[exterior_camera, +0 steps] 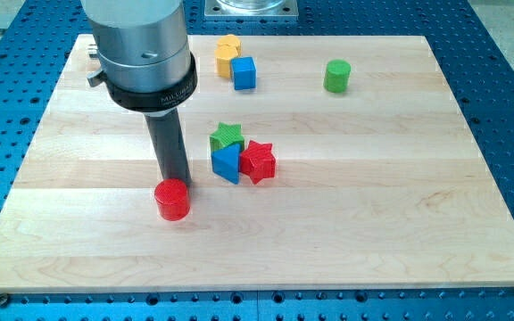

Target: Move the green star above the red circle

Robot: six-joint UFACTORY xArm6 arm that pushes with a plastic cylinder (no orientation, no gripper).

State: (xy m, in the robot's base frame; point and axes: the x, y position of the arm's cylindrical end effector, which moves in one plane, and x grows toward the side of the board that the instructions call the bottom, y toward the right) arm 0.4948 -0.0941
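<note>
The arm is carrying no claw, only a straight dark rod, so there is nothing to call wide, narrow or holding. The rod is standing upright with the tip (178, 180) just at the view's-top edge of the red circle (172, 199). Whether the two are touching cannot be told, since the circle is hiding the very end.

The green star (227, 135) is sitting near the tip, to the view's right and a little toward the view's top. It is pressing against a blue wedge-like block (226, 162), which is lying right of the tip, with a red star (258, 161) touching that block's far side. Well beyond the tip toward the view's top, a yellow block (227, 52) and a blue cube (244, 72) are resting together, and a green cylinder (336, 76) is standing alone farther right on the worktop (373, 205).

The task is looking not yet done. The star is lying up and to the right of the circle, not directly over it, and the rod itself is occupying the target spot. What is probably remaining is getting around to the star's right side and pushing it leftward, clear of its neighbours.
</note>
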